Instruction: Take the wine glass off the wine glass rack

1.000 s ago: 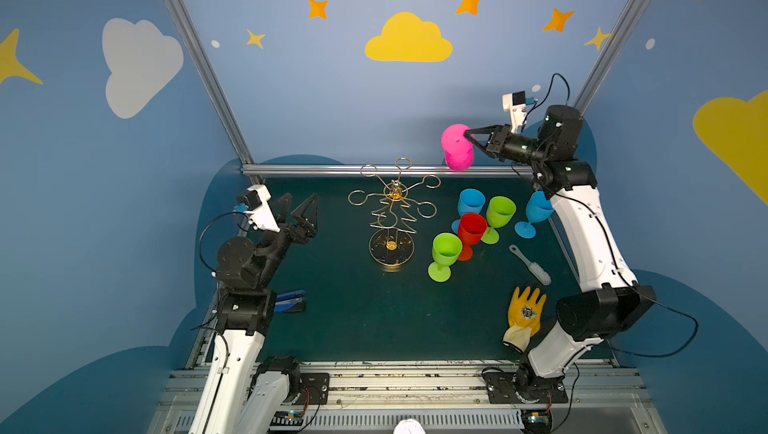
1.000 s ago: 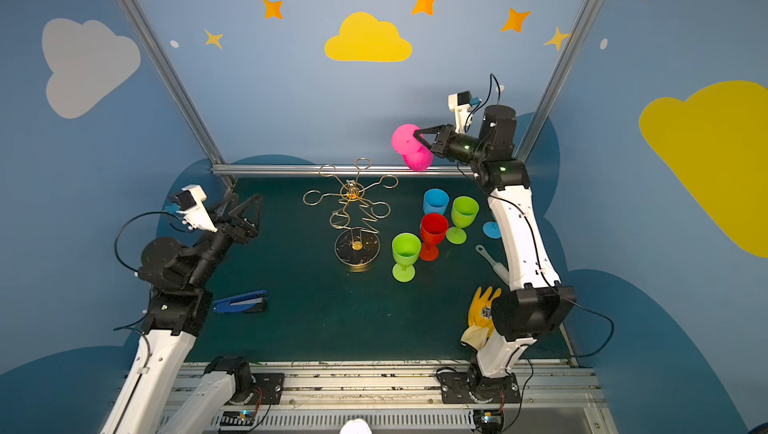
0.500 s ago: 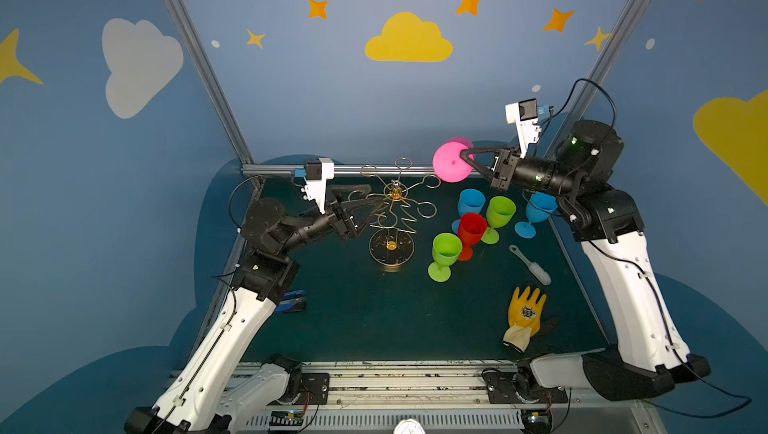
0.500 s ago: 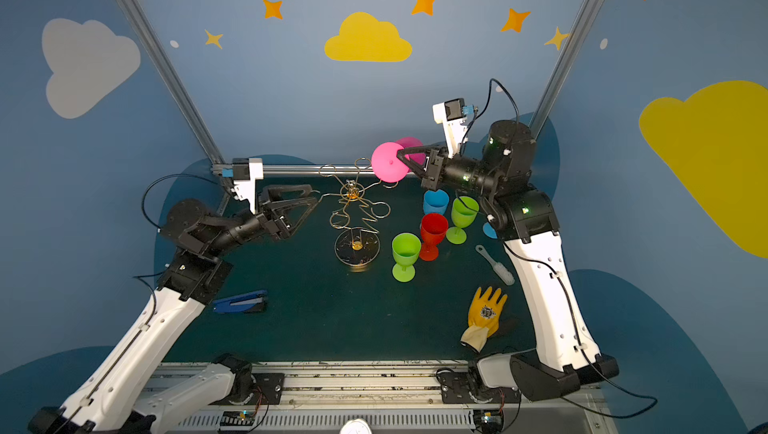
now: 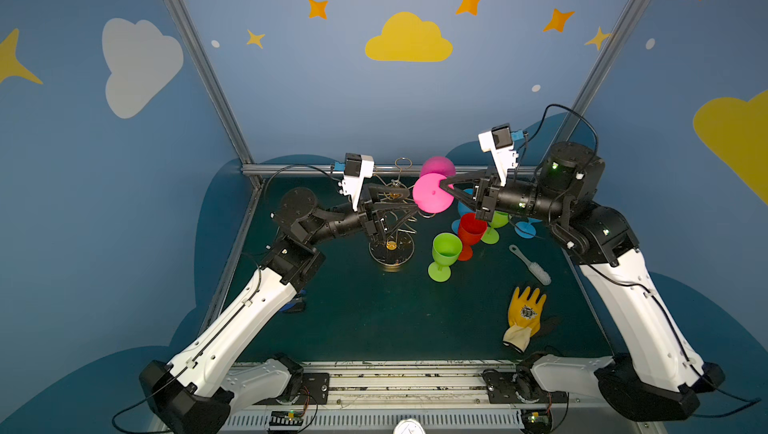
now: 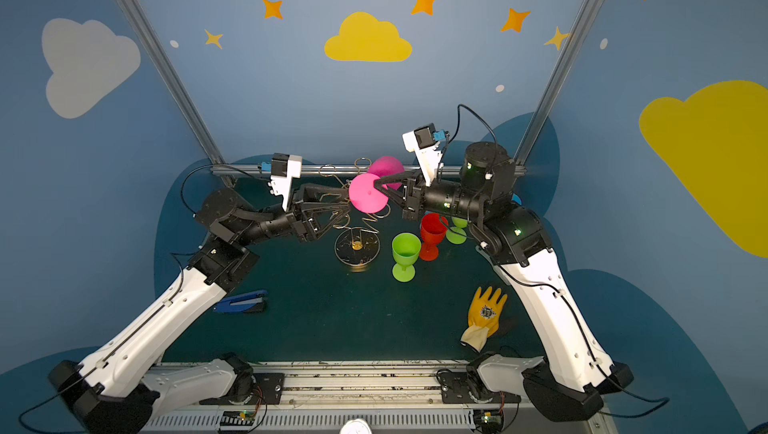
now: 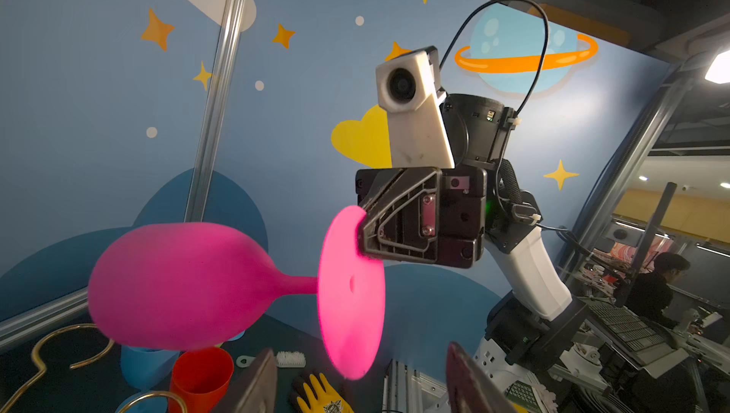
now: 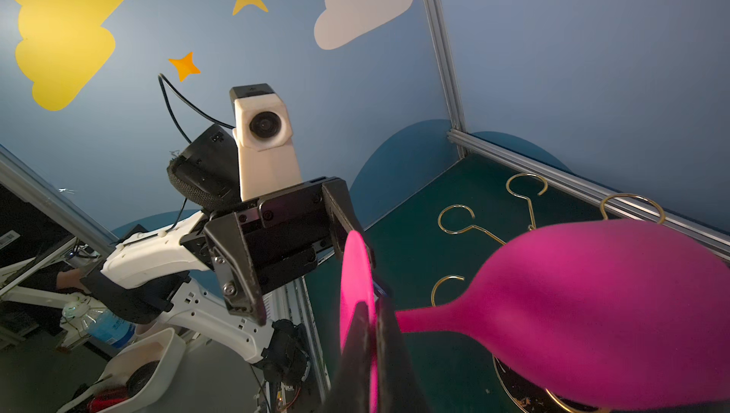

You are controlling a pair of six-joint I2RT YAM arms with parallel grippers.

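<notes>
My left arm has swung in from the edge of the surface [image 5: 374, 320] to the rack's top, and the right arm has carried the glass in to meet it. The right claw [image 5: 444, 187] is clenched on the foot rim of the pink wine glass [image 5: 432, 197], which lies on its side in the air above the wine glass rack [image 5: 399, 253], seemingly clear of its loops. The left claw [image 5: 412, 207] stands spread, just beside the foot. I'd judge this a handover: I should close the left squarely, keep the right's pinch until then, and avoid the wire arms.
</notes>
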